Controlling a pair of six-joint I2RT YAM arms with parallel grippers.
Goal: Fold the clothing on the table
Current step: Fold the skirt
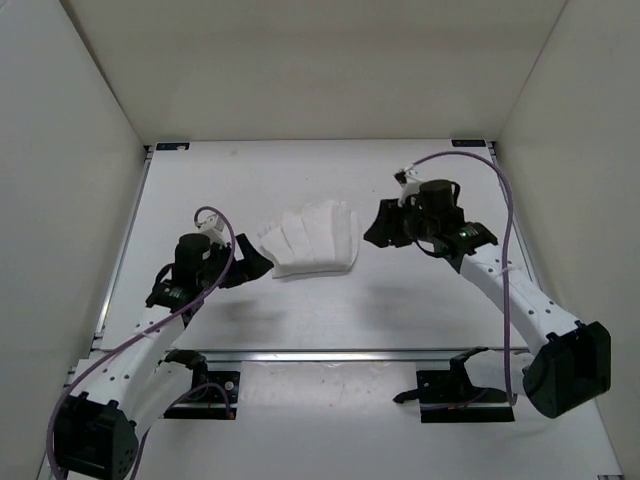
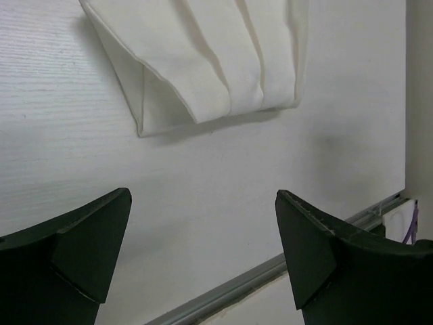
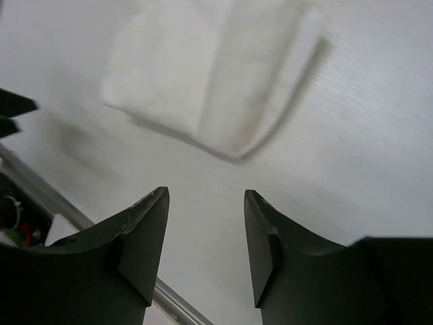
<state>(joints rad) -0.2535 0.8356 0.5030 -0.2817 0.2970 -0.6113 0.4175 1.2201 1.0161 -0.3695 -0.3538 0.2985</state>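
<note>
White table (image 1: 300, 320) w/ off-white walls (image 1: 300, 70) holds clothing (image 1: 312, 240); left hand (image 2: 203, 203) & right hand (image 3: 206, 196) both spread apart, empty

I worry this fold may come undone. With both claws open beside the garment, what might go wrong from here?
The clothing lies in loose fanned layers, with one corner gaping open toward the left claw; a low sweep there might snag that corner and unfold it. The fabric looks thin and lies flat on the table, so the right claw may pinch only the top layer and pull the stack apart.
</note>
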